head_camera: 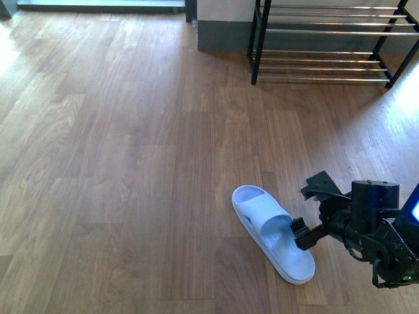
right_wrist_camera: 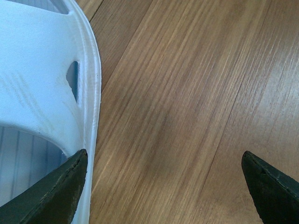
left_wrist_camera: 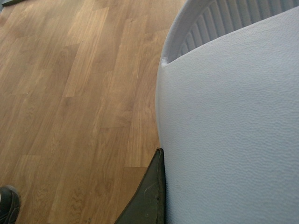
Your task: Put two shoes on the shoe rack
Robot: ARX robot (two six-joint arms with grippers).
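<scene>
Front view: shoe rack (head_camera: 327, 31) cropped at top

Home hallway: wood-plank floor (head_camera: 131, 163), chrome-rod shoe rack (head_camera: 327, 31) by the wall (head_camera: 226, 10)

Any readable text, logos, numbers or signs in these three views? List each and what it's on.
None can be read in any view.
Pale blue-white ribbed plastic slide sandal: no logo or size mark shows.
Pale textured sandal strap close to the left wrist camera: plain.
Black-framed shoe rack with chrome rods: no label.
Black right gripper: no lettering visible.
</scene>
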